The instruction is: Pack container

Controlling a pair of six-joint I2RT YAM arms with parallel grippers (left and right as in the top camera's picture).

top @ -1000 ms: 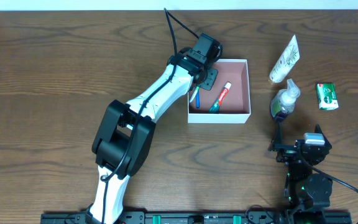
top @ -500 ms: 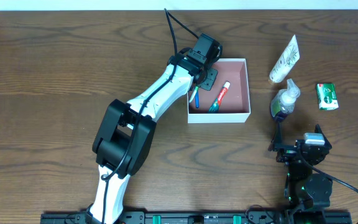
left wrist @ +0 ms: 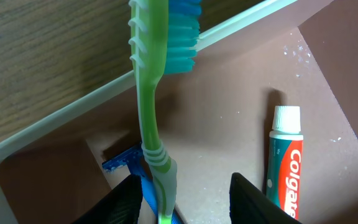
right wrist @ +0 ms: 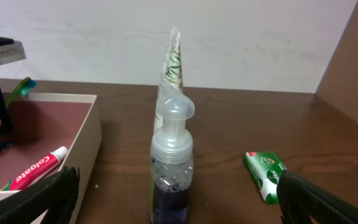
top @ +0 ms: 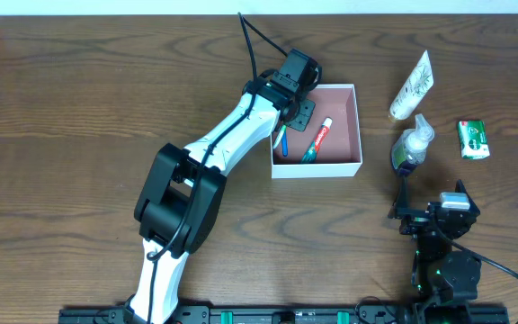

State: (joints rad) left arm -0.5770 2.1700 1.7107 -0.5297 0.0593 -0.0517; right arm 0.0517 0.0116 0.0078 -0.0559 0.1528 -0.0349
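Container: a square shallow container with thin white walls and a dusty pink-brown floor (top: 346,126) sits on the dark wooden tabletop (top: 79,108), right of centre.
Inside it: a red, white and green toothpaste tube (top: 320,137) lies flat. A blue plastic razor (left wrist: 120,162) lies by the left wall.
Toothbrush: a green toothbrush with blue bristles (left wrist: 146,106) leans in the box's corner, head propped over the white rim.
Left arm's fingers (left wrist: 124,202): spread apart inside the box. The toothbrush handle stands between them, nearer one, and they do not appear to clamp it.
Right arm's fingers (right wrist: 48,193): spread wide, holding nothing, raised above the tabletop, near the pump bottle.
Outside the box: a clear pump bottle (right wrist: 171,168), a white printed tube (top: 412,85) and a small green packet (top: 473,139), all to its right.
Step in hand: probably taking hold of the toothbrush.
Next move: close the left fingers on the toothbrush handle, then fetch an item from the right, most likely with the right arm.
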